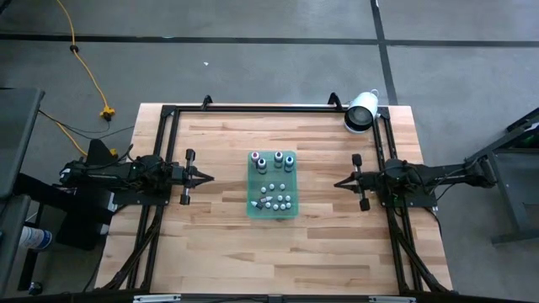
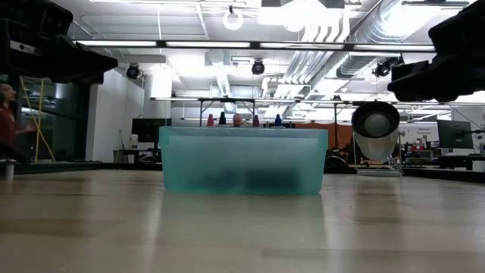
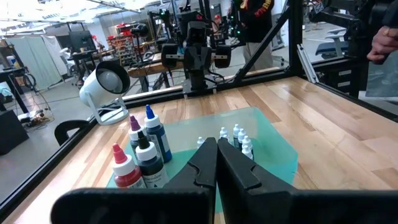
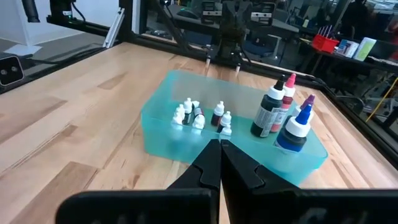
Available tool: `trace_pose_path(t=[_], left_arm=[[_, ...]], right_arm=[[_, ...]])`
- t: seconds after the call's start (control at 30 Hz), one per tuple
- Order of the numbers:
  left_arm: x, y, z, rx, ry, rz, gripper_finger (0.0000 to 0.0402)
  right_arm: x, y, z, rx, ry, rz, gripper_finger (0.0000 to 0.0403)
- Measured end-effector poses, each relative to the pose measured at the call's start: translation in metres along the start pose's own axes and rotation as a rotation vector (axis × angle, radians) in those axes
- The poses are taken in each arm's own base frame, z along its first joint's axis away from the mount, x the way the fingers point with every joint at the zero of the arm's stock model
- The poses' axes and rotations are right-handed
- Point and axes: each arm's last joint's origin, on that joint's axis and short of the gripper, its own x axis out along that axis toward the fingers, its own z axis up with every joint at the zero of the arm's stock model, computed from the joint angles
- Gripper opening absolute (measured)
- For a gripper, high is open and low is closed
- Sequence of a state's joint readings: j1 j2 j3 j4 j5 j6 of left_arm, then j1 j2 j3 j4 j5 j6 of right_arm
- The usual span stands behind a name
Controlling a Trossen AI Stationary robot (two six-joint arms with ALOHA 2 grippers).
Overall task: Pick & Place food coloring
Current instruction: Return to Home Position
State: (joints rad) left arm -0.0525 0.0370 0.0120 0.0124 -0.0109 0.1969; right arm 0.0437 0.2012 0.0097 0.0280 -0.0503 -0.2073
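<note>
The food coloring stands in a translucent green tray (image 1: 253, 187) at the middle of the table. Several larger bottles (image 1: 271, 160) with red, purple, blue and dark tops stand in its far part. Tiny whitish bottles (image 1: 274, 201) are clustered in its near part, some lying on their sides. In the left wrist view the larger bottles (image 3: 142, 152) and the tiny ones (image 3: 235, 137) show past my shut left gripper (image 3: 216, 146). My left gripper (image 1: 210, 177) hovers left of the tray. My right gripper (image 1: 337, 182), also shut (image 4: 219, 144), hovers to its right.
A large white cylinder (image 1: 360, 111) lies at the table's far right corner, on a white stand beside the black frame (image 1: 253, 108) that runs round the table. Bare wood lies between each gripper and the tray and along the near edge. People stand in the room beyond the table.
</note>
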Motion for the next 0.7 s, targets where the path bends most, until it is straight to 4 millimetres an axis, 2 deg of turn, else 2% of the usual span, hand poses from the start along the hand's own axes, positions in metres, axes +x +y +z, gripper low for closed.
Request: trace_pose_path(t=[0.7], left_arm=[[0.0, 0.0, 0.0, 0.0, 0.0, 0.0, 0.0]], right_arm=[[0.0006, -0.0092, -0.0041, 0.059, 0.054, -0.154, 0.0]])
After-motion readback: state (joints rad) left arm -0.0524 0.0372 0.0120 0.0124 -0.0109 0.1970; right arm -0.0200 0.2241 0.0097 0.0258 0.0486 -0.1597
